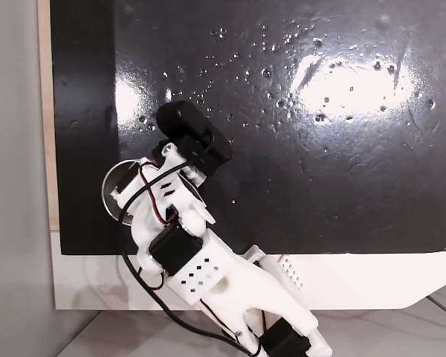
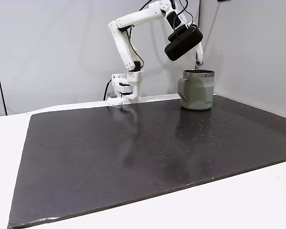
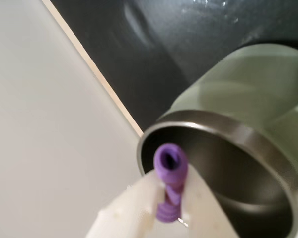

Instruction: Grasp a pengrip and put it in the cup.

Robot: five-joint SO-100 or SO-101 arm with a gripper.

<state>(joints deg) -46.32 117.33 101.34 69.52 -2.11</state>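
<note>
The pengrip (image 3: 170, 173) is a small purple ribbed tube pinched between my white fingers (image 3: 198, 198) in the wrist view, its open end over the cup's mouth. The cup (image 3: 238, 148) is a pale grey-green mug with a shiny steel rim and inside. In a fixed view from the side, my gripper (image 2: 199, 59) hangs just above the cup (image 2: 197, 90) at the mat's far right, the pengrip (image 2: 199, 62) showing at the fingertips. In a fixed view from above, the arm covers most of the cup (image 1: 113, 195), whose rim shows at the mat's lower left.
A glossy black mat (image 2: 148, 148) covers the white table, with small specks scattered on it. The arm's base (image 2: 126, 88) stands at the mat's far edge, left of the cup. A grey wall rises close behind and to the right of the cup.
</note>
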